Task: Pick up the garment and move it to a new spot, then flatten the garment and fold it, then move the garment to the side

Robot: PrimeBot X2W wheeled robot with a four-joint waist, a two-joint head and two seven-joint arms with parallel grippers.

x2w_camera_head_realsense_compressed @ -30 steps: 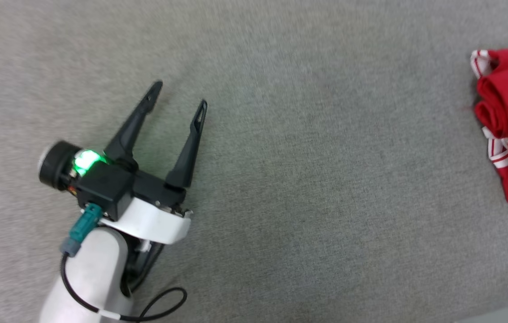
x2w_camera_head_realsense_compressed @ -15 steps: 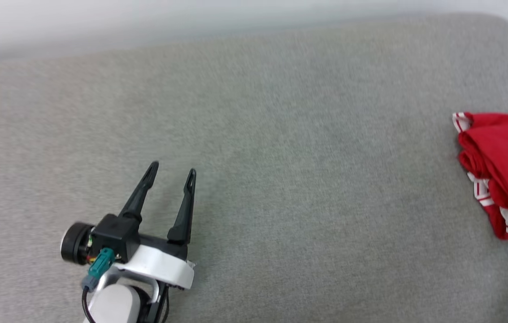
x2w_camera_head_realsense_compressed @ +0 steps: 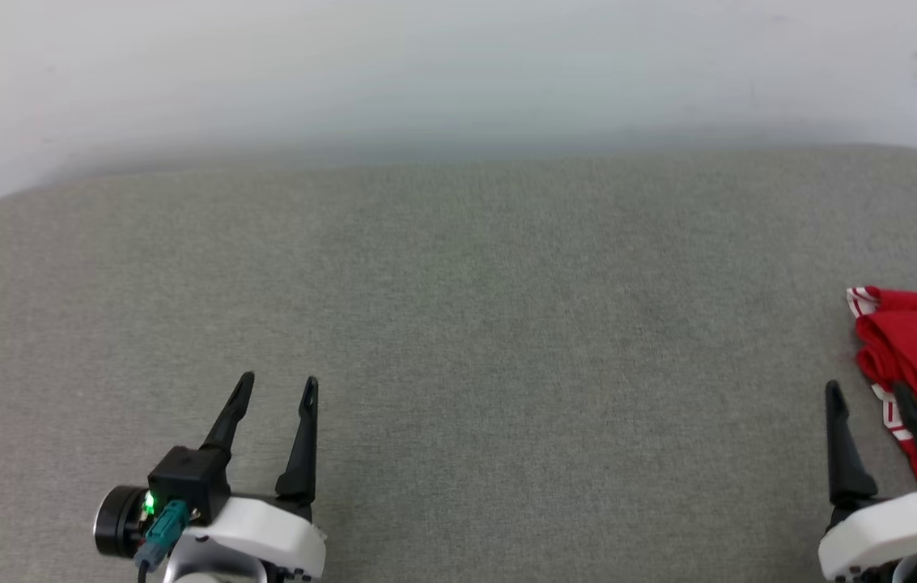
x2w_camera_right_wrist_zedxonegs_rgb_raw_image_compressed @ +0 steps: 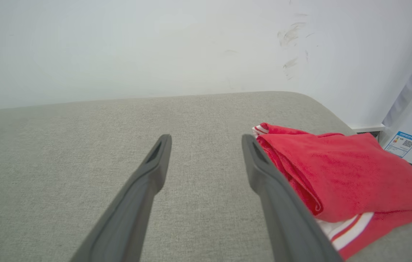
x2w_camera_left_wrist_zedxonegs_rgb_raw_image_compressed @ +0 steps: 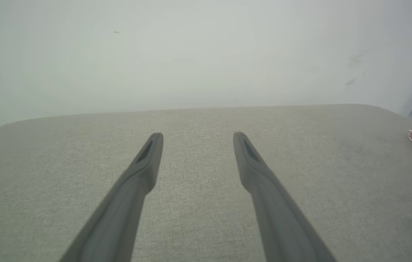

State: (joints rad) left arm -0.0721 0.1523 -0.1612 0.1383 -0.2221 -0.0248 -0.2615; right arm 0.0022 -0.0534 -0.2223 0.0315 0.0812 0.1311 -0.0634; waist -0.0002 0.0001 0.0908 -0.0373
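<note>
Soft, even, bright light — faint shadows, no glare — slight haze in wrist views.

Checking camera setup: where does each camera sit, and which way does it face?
Head view: on the head, facing forward and down at the grey surface and wall; left gripper lower left, right gripper lower right, both open.
Left wrist view: on the left wrist, facing along its fingers across the surface to the wall.
Right wrist view: on the right wrist, facing along its fingers; red shirt at that view's right.
Shared: all three show shirt, surface, wall.
</note>
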